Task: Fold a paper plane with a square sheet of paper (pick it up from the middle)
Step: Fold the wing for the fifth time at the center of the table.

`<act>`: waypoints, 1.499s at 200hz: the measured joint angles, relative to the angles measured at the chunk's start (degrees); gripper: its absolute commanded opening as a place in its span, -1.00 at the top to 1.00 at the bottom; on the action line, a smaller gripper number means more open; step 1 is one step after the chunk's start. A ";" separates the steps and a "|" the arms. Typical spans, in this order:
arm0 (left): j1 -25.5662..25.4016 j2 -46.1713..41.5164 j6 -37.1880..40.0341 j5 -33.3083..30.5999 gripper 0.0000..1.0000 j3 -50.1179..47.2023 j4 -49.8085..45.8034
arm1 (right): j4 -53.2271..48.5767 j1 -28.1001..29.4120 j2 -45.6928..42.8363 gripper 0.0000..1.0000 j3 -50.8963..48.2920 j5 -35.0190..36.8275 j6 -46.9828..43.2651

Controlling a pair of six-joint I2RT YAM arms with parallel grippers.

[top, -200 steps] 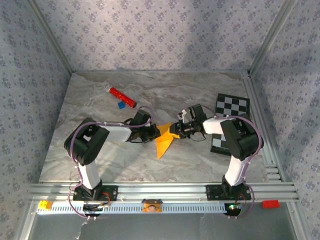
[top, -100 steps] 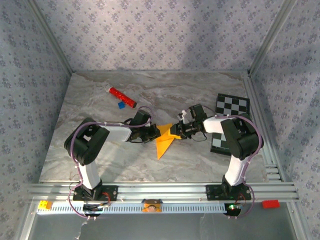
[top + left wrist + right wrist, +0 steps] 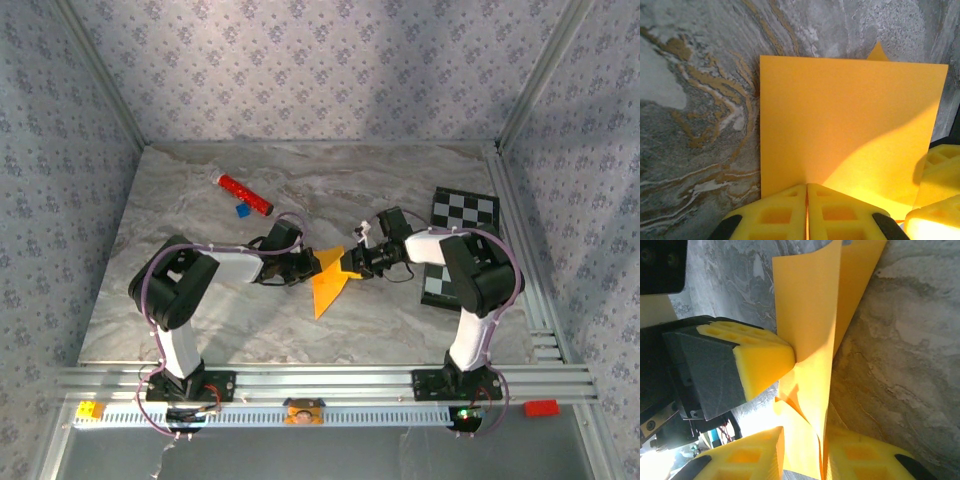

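Paper: square sheet of paper (image 3: 328,280), left of the checkered board (image 3: 465,212)
Left gripper (image 3: 806,187): I see it clamped on the edge
Right gripper (image 3: 804,435): fold between fingers (image 3: 855,456), grip unclear

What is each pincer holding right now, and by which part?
The left pincer is shut on the paper, at one edge. The right pincer straddles a raised fold of it; whether it grips cannot be told.
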 measured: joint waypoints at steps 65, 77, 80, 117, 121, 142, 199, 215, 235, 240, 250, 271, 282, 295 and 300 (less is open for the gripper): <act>0.00 0.00 0.02 0.02 0.83 0.00 0.00 | -1.25 0.00 0.07 0.47 0.39 1.73 -0.42; 0.00 0.00 0.02 0.00 0.82 0.00 0.00 | -1.62 -0.07 0.07 0.47 0.39 2.08 -0.72; 0.00 0.00 0.02 0.00 0.82 0.00 0.00 | -1.73 -0.07 0.07 0.47 0.42 2.19 -0.76; 0.02 0.00 0.00 0.00 0.82 0.00 0.00 | -2.19 -0.04 0.55 0.50 1.11 2.21 -1.49; 0.02 0.00 0.02 0.00 0.82 0.00 0.00 | -2.16 -0.04 0.57 0.50 1.18 2.21 -1.60; 0.00 0.00 0.02 0.00 0.82 0.07 -0.02 | -2.14 -0.04 0.68 0.51 1.27 2.16 -1.62; 0.00 0.00 0.02 0.00 0.82 0.13 -0.09 | -2.14 -0.04 0.68 0.55 1.31 2.10 -1.64; 0.00 0.00 0.00 0.00 0.81 0.13 -0.09 | -2.12 -0.04 0.90 0.61 1.46 2.08 -1.66; 0.00 0.00 0.00 0.00 0.78 0.15 -0.07 | -2.12 -0.04 1.31 0.73 1.49 2.05 -1.64; 0.00 0.00 0.02 0.00 0.77 0.15 -0.07 | -2.12 -0.04 1.38 0.76 1.49 2.05 -1.62; 0.00 -0.02 0.02 0.04 0.72 0.15 0.00 | -2.10 -0.04 1.38 0.80 1.49 2.03 -1.57; 0.00 -0.50 0.31 0.04 0.48 0.15 0.15 | -1.49 -0.04 1.38 0.90 1.46 1.97 -0.66; 0.00 -1.40 1.07 -0.31 0.34 0.15 -0.02 | -0.94 -0.04 1.29 0.94 1.44 1.97 0.22; -0.22 -2.99 1.62 -1.27 0.14 0.15 -0.48 | 0.22 -0.04 0.81 0.99 1.01 2.16 2.10; -0.26 -3.78 1.64 -1.68 0.09 0.15 -0.72 | 0.61 -0.04 0.55 0.99 0.76 2.32 2.84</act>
